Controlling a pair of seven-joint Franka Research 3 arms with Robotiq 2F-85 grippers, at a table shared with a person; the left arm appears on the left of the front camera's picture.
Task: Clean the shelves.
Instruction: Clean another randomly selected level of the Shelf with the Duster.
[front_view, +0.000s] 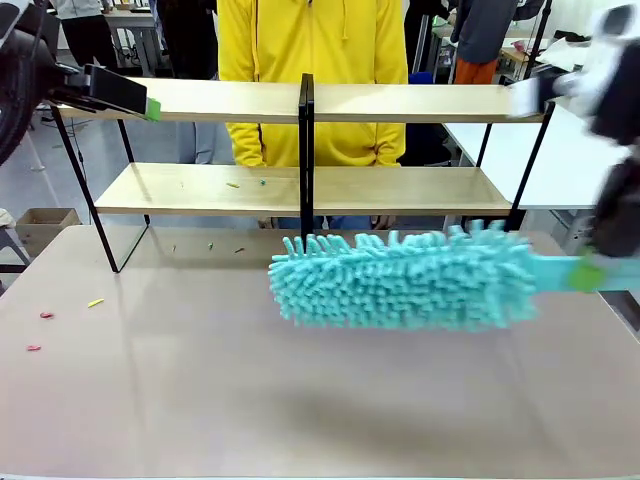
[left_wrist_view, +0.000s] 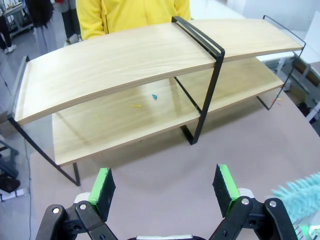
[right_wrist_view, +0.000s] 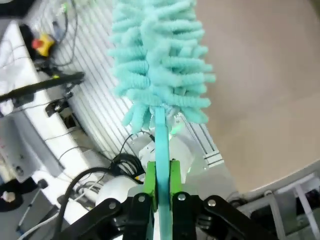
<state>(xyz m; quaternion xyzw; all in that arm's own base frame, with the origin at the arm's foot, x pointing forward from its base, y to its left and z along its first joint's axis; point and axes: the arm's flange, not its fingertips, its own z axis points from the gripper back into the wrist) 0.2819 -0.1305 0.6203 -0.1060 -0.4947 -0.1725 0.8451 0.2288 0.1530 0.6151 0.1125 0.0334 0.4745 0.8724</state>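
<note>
The shelves stand across the far half of the table, two light-wood boards in a black frame with a middle upright. Small coloured scraps lie on the lower board. My right gripper is shut on the handle of a teal fluffy duster, whose head hangs level over the table in front of the shelves. My left gripper is open and holds nothing; it hovers high at the shelves' left end, looking down on the upper board.
A person in a yellow hoodie stands behind the shelves. Pink scraps and a yellow scrap lie on the table's left part, with more bits near the shelf foot. A white table stands at the right.
</note>
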